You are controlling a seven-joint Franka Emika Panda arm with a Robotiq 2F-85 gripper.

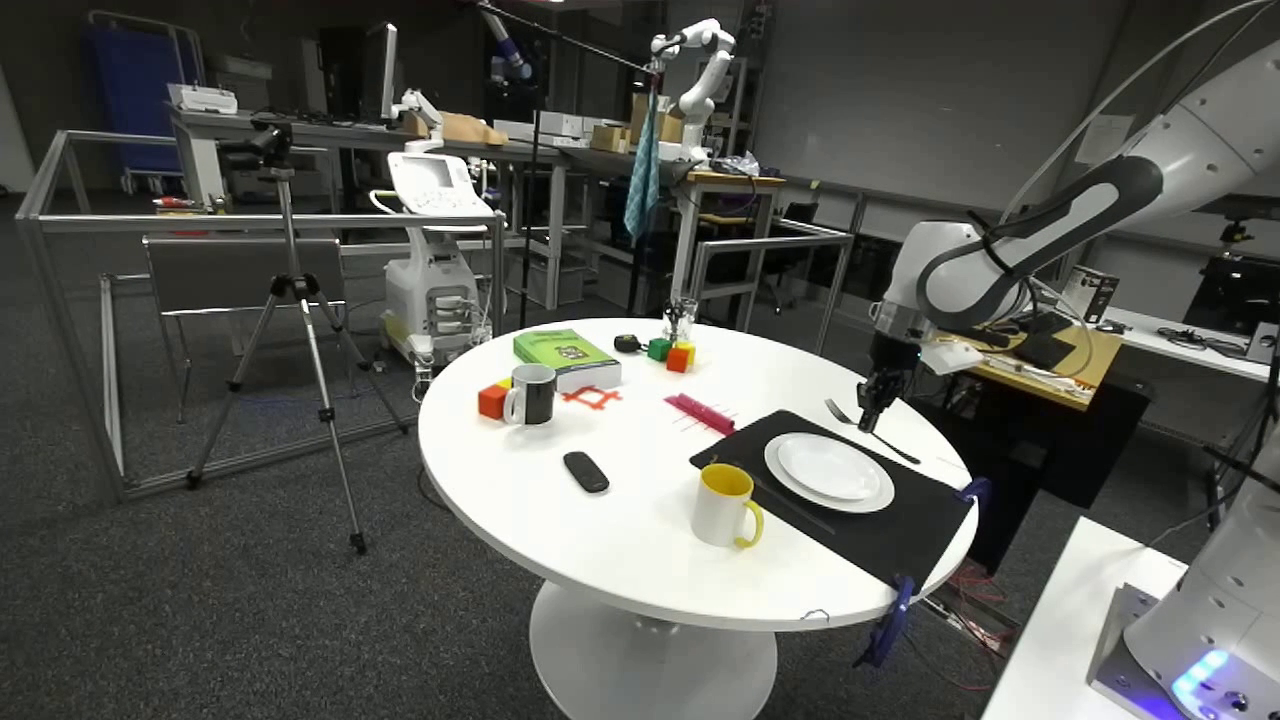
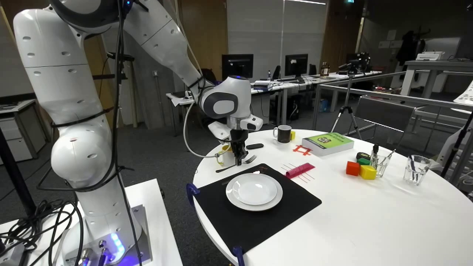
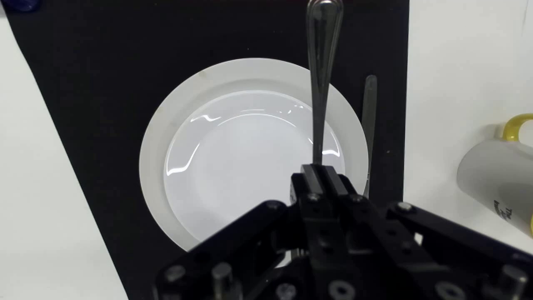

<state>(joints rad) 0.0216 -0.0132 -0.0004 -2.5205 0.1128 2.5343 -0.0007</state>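
Pinched between the fingertips of my gripper [image 3: 318, 166] is a metal fork [image 3: 322, 54]. Its handle points toward the top of the wrist view; the tines there are mostly behind the gripper. In both exterior views the fork [image 1: 840, 410] is held in the air, its tines [image 2: 251, 159] to one side of the gripper [image 2: 239, 163]. Beneath are a large white plate [image 3: 152, 166] and a smaller white plate [image 3: 250, 166] stacked on it, on a black placemat [image 3: 95, 83]. A knife [image 3: 369, 108] lies on the mat beside the plates.
A white mug with yellow inside [image 1: 720, 510] stands near the mat. Blue clamps [image 2: 191, 192] grip the table edge. Further off are a black mug [image 1: 533, 395], a remote [image 1: 586, 472], a green book [image 2: 327, 142], a pink item [image 2: 299, 170], coloured blocks [image 2: 353, 168] and glasses [image 2: 415, 170].
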